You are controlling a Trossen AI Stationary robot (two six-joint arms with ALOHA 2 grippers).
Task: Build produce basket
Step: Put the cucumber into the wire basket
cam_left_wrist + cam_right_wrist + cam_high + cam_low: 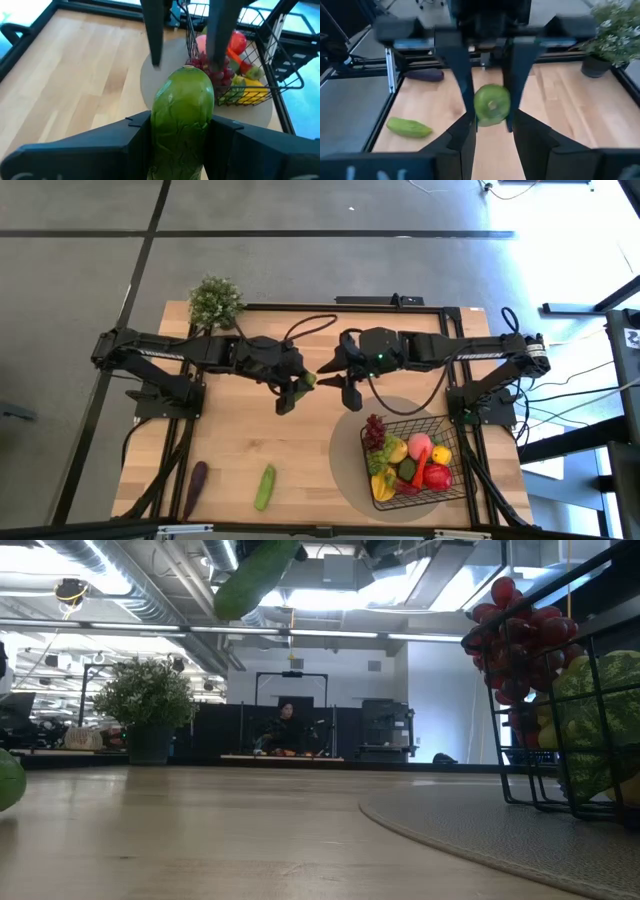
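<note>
While our left gripper (297, 387) clamps the cucumber (182, 117) above the table's middle, our right gripper (337, 372) faces it just beyond the tip, fingers spread. Farther past it sits the basket (452, 480) of produce (420, 460); at the table's front left lie another cucumber (265, 487) and an eggplant (196, 481).

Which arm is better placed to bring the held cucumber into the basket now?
The right. The left claw grips the cucumber above mid-table, and the open right claw faces its tip, on the side of the basket. A handover looks likely, though the left arm could perhaps reach too.
</note>
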